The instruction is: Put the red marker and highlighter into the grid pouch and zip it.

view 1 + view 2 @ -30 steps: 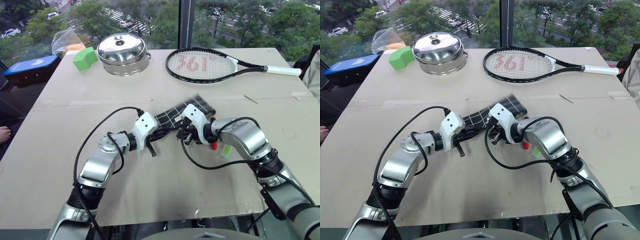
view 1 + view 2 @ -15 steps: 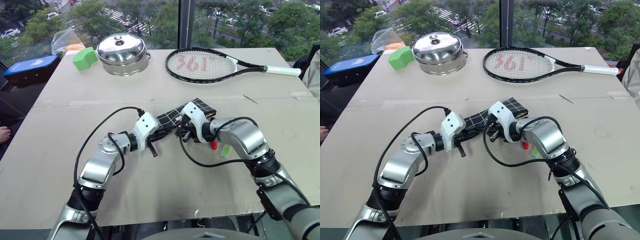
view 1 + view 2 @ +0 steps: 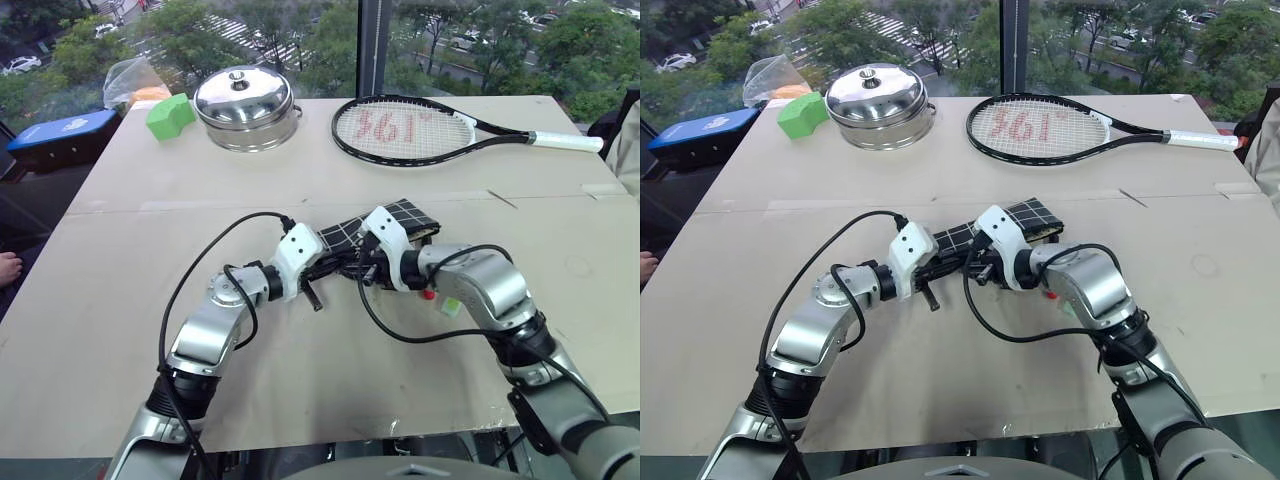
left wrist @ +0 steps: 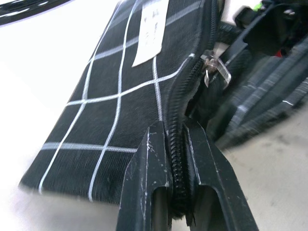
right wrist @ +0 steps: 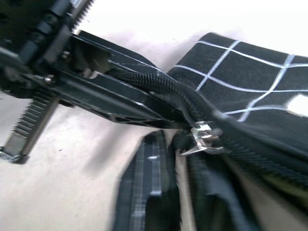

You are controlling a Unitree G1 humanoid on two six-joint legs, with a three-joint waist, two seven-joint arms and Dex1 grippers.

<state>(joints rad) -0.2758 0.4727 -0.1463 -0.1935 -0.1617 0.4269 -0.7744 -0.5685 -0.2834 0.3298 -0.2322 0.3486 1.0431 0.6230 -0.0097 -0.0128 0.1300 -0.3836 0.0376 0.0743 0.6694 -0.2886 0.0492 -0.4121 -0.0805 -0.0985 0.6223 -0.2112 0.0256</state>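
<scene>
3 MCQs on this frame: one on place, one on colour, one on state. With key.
1. Where does the tennis racket lie?
A. at the table's far side, right of the steel pot
B. under the pouch
C. on the floor

2. What colour is the foam block beside the pot?
A. red
B. green
C. blue

3. What is the left end effector doing?
A. hanging open over the pot
B. shut on the grid pouch at its zipper edge
C. holding the racket

Key: 1 A, it lies beside the pot in the head views. 2 B, plainly green. 3 B, the left wrist view shows the fingers clamping the zipper.
</scene>
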